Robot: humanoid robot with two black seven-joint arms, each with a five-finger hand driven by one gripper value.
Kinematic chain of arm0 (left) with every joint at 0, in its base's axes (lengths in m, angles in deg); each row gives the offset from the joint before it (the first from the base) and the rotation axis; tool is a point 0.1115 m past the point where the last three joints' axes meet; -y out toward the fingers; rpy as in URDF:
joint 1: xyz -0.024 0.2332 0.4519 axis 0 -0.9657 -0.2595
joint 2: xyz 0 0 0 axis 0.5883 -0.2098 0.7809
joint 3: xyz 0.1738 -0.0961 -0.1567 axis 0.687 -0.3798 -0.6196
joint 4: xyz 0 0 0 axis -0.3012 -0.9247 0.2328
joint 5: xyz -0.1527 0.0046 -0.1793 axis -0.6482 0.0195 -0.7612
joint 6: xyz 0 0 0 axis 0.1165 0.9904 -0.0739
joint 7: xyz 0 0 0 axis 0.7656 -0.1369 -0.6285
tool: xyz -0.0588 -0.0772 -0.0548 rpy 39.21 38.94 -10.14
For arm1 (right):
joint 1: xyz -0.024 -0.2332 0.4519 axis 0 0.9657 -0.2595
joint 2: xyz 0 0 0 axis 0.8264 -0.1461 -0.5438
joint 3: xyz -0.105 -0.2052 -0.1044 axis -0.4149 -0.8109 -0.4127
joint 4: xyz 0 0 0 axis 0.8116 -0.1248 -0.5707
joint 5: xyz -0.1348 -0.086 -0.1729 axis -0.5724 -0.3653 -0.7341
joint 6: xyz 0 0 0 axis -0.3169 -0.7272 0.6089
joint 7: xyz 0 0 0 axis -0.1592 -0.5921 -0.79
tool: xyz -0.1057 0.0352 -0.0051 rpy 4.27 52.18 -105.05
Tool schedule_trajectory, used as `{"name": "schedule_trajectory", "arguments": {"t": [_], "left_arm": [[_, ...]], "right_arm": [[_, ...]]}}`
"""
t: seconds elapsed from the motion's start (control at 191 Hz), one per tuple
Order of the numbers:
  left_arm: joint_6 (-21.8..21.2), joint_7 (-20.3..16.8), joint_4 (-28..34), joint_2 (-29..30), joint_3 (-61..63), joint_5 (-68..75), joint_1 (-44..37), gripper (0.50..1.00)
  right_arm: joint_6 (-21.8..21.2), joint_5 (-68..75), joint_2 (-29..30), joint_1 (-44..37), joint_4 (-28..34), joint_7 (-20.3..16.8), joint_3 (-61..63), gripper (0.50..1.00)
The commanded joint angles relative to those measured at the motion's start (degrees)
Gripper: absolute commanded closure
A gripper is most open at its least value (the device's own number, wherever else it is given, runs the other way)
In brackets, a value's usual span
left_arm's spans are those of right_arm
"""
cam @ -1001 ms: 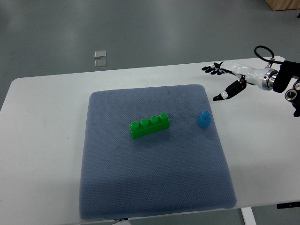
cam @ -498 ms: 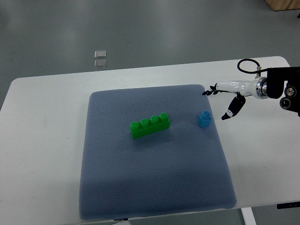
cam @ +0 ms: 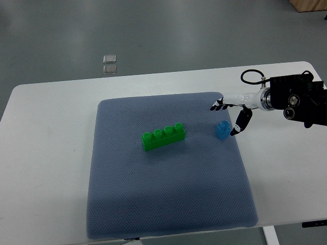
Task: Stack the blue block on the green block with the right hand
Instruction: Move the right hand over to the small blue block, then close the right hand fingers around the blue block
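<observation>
Right now the right hand (cam: 229, 112) hovers with fingers spread, empty, just beside the blue block (cam: 222, 129), at its two o'clock. Well apart at nine o'clock lies the green block (cam: 163, 137); the arm's far end is cut off.

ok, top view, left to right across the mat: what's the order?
green block → blue block → right robot hand, open beside the blue block, not yet gripping it.

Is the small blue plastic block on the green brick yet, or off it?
Off. The small blue plastic block sits alone on the grey mat, right of the green four-stud brick; the open right hand brackets it.
</observation>
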Motion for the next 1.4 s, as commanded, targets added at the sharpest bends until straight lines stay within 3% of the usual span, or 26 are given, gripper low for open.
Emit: {"name": "schedule_trajectory", "arguments": {"t": [0.0, 0.618, 1.393], "left_arm": [[0.0, 0.0, 0.0, 0.0, 0.0, 0.05, 0.0, 0.5], [0.0, 0.0, 0.0, 0.0, 0.0, 0.05, 0.0, 0.5], [0.0, 0.0, 0.0, 0.0, 0.0, 0.05, 0.0, 0.5]], "right_arm": [[0.03, 0.3, 1.16, -0.04, -0.26, -0.46, -0.19, 0.621], [1.53, 0.13, 3.1, 1.19, -2.11, -1.78, -1.24, 0.693], [2.49, -0.84, 3.71, 1.99, -2.9, -2.57, -1.68, 0.74]]}}
